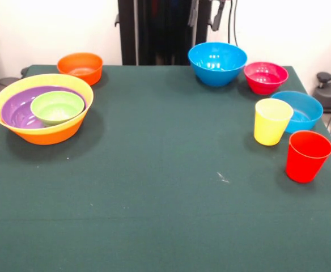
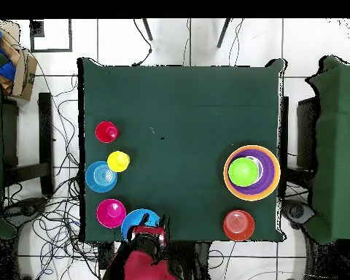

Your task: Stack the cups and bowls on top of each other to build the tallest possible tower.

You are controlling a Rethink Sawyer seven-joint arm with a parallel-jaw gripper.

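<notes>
Overhead view shows the gripper [image 2: 150,239] drawn back over a blue bowl [image 2: 138,221]; its opening cannot be told. The tower [image 2: 252,173], green bowl [image 2: 243,170] in purple in yellow-orange, sits apart from the cups [image 2: 118,161].

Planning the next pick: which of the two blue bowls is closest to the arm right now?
The deeper blue bowl at the table's robot-side edge; the arm overlaps it from above. The shallower blue bowl sits farther off, beside the yellow cup.

No legible text or labels anywhere.
</notes>
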